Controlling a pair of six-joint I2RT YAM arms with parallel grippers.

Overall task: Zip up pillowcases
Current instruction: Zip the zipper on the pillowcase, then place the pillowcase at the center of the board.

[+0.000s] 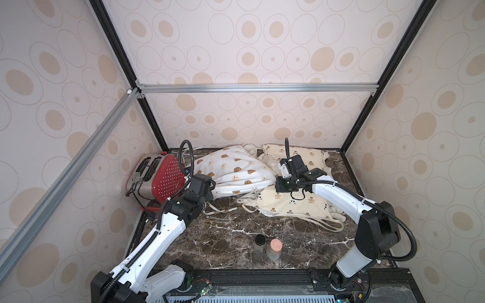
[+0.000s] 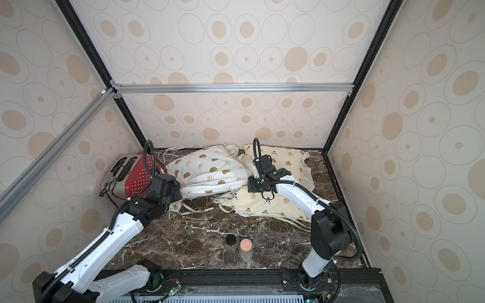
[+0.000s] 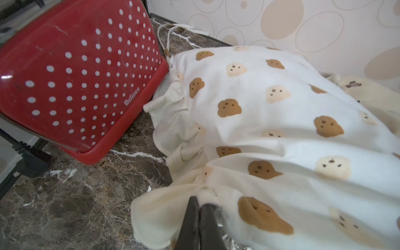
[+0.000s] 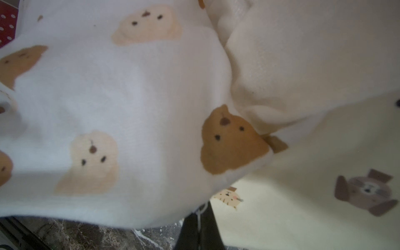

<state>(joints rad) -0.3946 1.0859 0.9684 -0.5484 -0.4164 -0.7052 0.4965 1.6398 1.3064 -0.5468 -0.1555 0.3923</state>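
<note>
The white pillowcase [image 1: 236,168] [image 2: 207,170] with brown and cream bear heads lies puffed up at the back middle. It partly rests on the cream-yellow pillowcase [image 1: 288,207] [image 2: 265,207], whose fabric also shows behind the right arm. My left gripper [image 3: 200,200] [image 1: 212,192] is shut on the ruffled corner of the white pillowcase [image 3: 259,108] nearest the toaster. My right gripper [image 4: 200,213] [image 1: 277,183] is shut on a thin pale loop at the opposite edge of the white pillowcase [image 4: 129,97], right over the cream-yellow pillowcase [image 4: 303,194]. The zipper itself is hidden.
A red dotted toaster [image 1: 162,178] [image 3: 75,75] stands tilted against the left wall, close to my left gripper. Loose ties [image 1: 217,210] trail on the marble table [image 1: 210,236]. Two small jars [image 1: 259,242] [image 1: 274,248] stand near the front edge. Walls close in on three sides.
</note>
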